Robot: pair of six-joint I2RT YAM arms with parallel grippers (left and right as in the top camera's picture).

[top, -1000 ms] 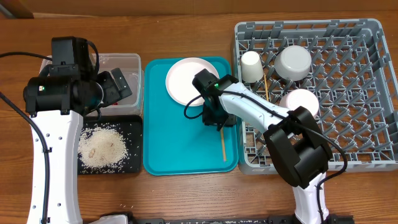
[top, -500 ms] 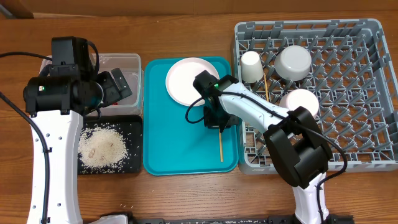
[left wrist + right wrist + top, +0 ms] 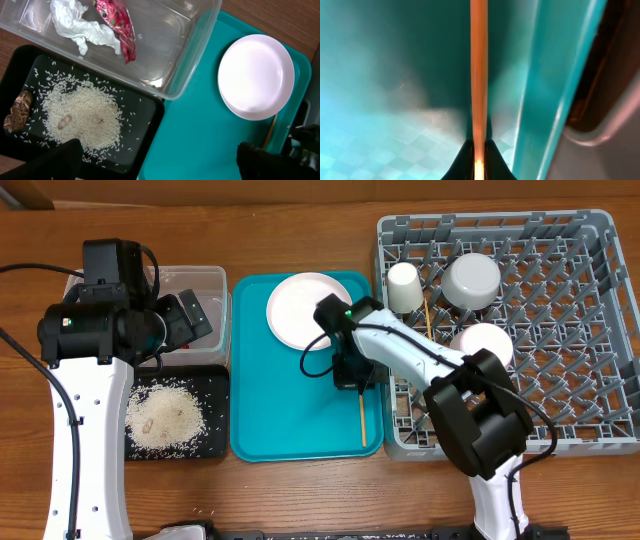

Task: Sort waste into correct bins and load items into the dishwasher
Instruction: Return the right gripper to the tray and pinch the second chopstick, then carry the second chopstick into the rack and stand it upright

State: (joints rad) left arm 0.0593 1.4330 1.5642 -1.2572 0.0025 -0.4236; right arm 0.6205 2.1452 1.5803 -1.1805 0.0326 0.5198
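Now loading: the second chopstick, from the tray to the rack.

Right gripper [image 3: 352,378] is closed on the chopstick [image 3: 362,420] near its upper end. The wrist view shows both tips pinched tight on the wood, with the stick running out over the teal tray [image 3: 258,415] just inside its right rim. I cannot tell whether the far end touches the tray. Left gripper [image 3: 160,164] is spread wide and holds nothing. It hovers by the clear tub [image 3: 197,50], which holds the tissue [image 3: 80,27] and red wrapper [image 3: 119,27]. The rice [image 3: 85,115] lies in the black tray [image 3: 150,107]. The dish rack [image 3: 580,395] holds the cup [image 3: 403,287], two bowls [image 3: 471,279] and the other chopstick [image 3: 429,320]. The plate [image 3: 300,310] waits on the teal tray. Next, as I judge it: lift over the rim, carry right and lower between the pegs beside its mate. The thin stick may swivel in the pinch.
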